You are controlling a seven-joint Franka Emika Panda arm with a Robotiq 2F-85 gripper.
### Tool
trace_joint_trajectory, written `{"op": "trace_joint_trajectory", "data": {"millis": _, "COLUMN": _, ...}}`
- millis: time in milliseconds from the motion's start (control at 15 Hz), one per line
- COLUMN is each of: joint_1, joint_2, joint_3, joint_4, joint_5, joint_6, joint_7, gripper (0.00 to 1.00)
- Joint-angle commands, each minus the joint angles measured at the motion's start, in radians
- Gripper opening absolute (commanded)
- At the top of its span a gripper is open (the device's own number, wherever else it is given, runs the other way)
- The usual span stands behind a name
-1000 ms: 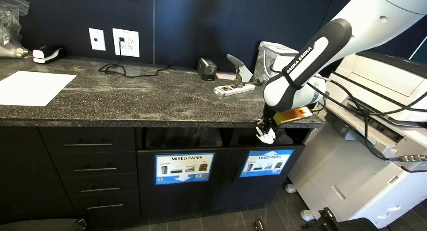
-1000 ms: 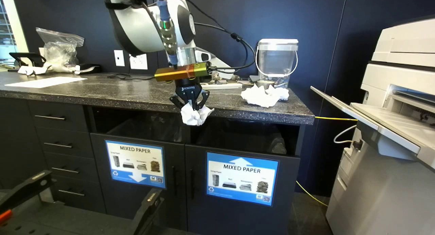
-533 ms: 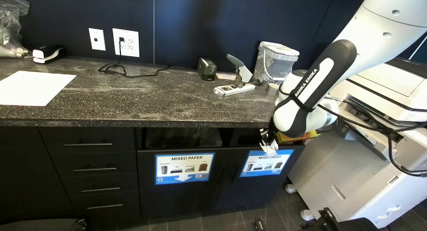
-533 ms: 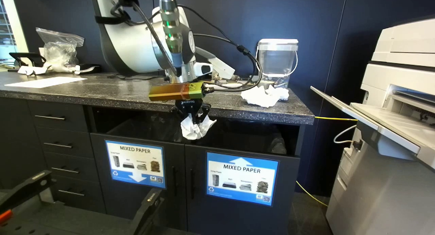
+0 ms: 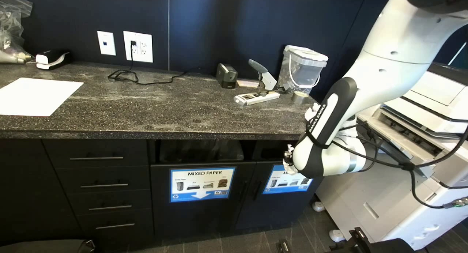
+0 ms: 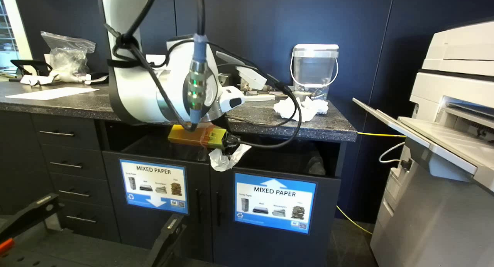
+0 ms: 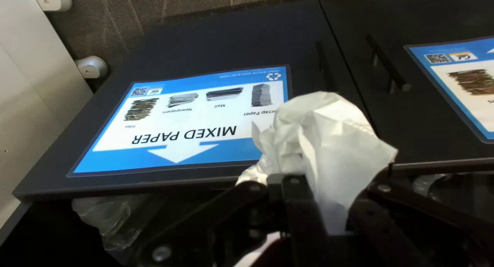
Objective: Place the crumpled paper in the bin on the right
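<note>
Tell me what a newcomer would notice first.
Probably the big white-and-black robot arm, at the dark speckled counter's front edge. Next, the crumpled white paper wad pinched in its black two-fingered gripper, then the rectangular blue-and-white MIXED PAPER label on the right-hand black bin panel.

Robot arm [image 5: 376,72]: lower than a second ago. Gripper [image 7: 332,195]: sunk with it and tilted, no longer pointing straight down; largely hidden now in both exterior views. Yellow housing [image 6: 197,137]: lower, its slope reversed. Crumpled paper [image 6: 220,162]: carried lower in the grip, crossing the top edge of the bin [image 6: 276,240] in an exterior view. Second wad [image 5: 310,113]: newly showing beside the arm in an exterior view. Clear bucket [image 5: 301,68]: now fully exposed there.
</note>
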Motion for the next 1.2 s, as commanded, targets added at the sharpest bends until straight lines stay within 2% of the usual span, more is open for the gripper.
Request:
{"op": "trace_joint_trajectory", "data": {"millis": 0, "joint_1": -0.090, "joint_2": 0.112, "joint_3": 0.094, "joint_4": 0.046, "joint_5": 0.090, "joint_6": 0.167, "joint_7": -0.022, "gripper": 0.04}}
{"op": "trace_joint_trajectory", "data": {"millis": 267, "joint_1": -0.171, "joint_2": 0.208, "joint_3": 0.149, "joint_4": 0.124, "joint_5": 0.099, "joint_6": 0.262, "joint_7": -0.021, "gripper": 0.04}}
{"op": "trace_joint_trajectory", "data": {"millis": 533, "joint_1": -0.250, "joint_2": 0.296, "joint_3": 0.189, "joint_4": 0.243, "joint_5": 0.069, "joint_6": 0.282, "joint_7": -0.012, "gripper": 0.04}}
{"op": "trace_joint_trajectory", "data": {"millis": 733, "joint_1": -0.282, "joint_2": 0.352, "joint_3": 0.209, "joint_4": 0.334, "joint_5": 0.060, "joint_6": 0.271, "joint_7": -0.013, "gripper": 0.04}}
{"op": "trace_joint_trajectory", "data": {"millis": 1133, "joint_1": -0.302, "joint_2": 0.436, "joint_3": 0.227, "joint_4": 0.486, "joint_5": 0.055, "joint_6": 0.280, "joint_7": -0.018, "gripper": 0.04}}
